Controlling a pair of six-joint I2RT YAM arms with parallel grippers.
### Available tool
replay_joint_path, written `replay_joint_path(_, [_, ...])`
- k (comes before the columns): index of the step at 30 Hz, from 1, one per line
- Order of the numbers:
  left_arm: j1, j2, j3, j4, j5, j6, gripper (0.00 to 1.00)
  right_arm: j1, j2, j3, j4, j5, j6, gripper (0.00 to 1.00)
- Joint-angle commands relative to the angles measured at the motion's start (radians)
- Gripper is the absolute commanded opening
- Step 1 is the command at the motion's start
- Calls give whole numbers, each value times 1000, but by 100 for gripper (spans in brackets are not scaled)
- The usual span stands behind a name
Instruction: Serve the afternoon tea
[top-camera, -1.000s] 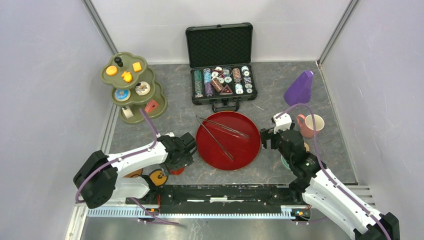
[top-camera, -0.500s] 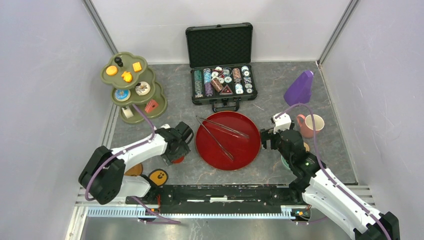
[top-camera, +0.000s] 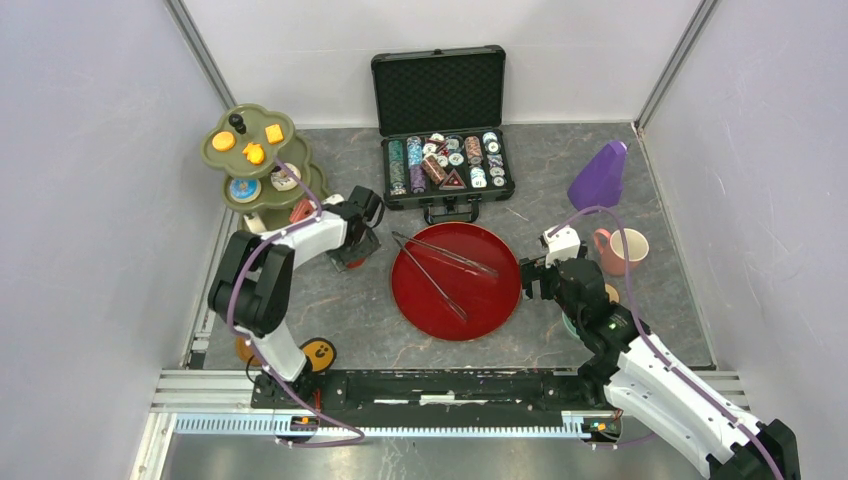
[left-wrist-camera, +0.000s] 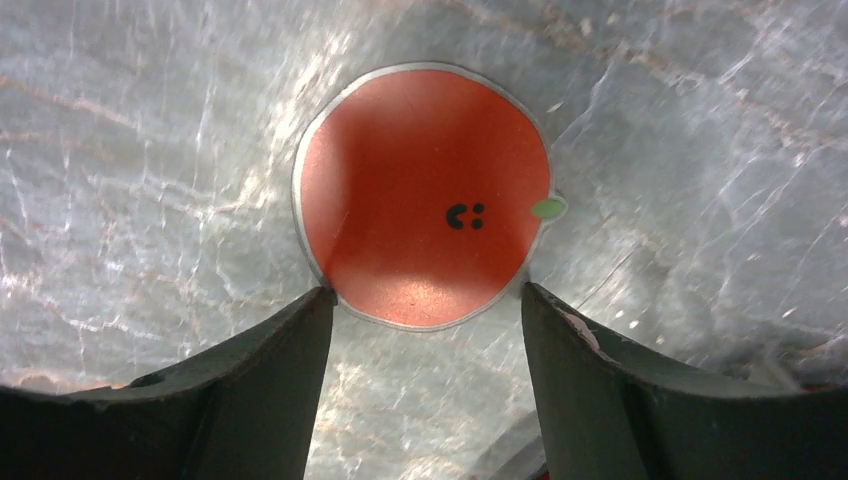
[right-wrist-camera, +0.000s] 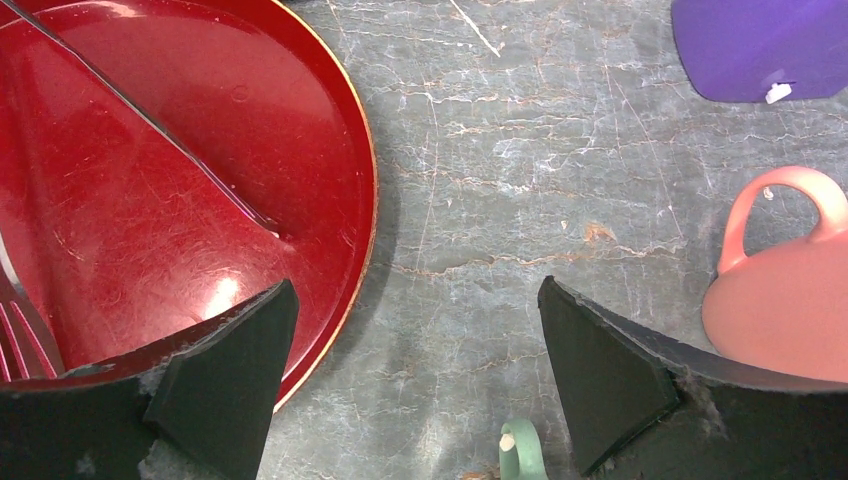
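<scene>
Left hand: your left hand points down at the grey marbled desk, its two dark fingers standing apart.
Under the left hand: a red-orange saucer lies flat-faced just ahead of the fingertips. It has a small black face mark and a green leaf tab on its right rim. One fingertip sits at each side of its near rim.
Left grip: the fingers hold the saucer.
Left and beyond that hand: the olive-green three-tier stand stands near. Orange biscuits sit on its top tier and a red cake slice on its lowest.
Behind the left hand: an orange saucer lies near the arm's base.
Right hand: your right hand hangs over bare desk with its jaws spread wide, holding nothing.
Right of that hand: the pink cup, its handle turned away from you.
Between its fingers, nearest you: only the handle of the teal cup shows.
Left of that hand: the dark-red tray with metal tongs lying on it.
Beyond, to the right: a purple object.
</scene>
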Motion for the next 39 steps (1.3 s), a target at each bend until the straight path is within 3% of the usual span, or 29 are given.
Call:
replay_joint_path(1, [23,104,38,47,5,54,75,5,2,17,22,1,-3,98])
replay_joint_path(14, [41,25,85,46,46,108,86,5,45,34,5,5,-6,98])
replay_joint_path(24, [41,-277,110,-30,156,207,98,5,84,137,-39,1,-23,98])
replay_joint_path(28, [40,-399,168,-63,269,319,100,5,117,211,-81,23,-30,98])
replay_joint_path(34, [41,-571,200,-3,568,511,100,5,156,286,-117,49,-28,98])
replay_joint_path(39, [42,-709,208,47,696,636,100,6,174,351,-177,70,-24,98])
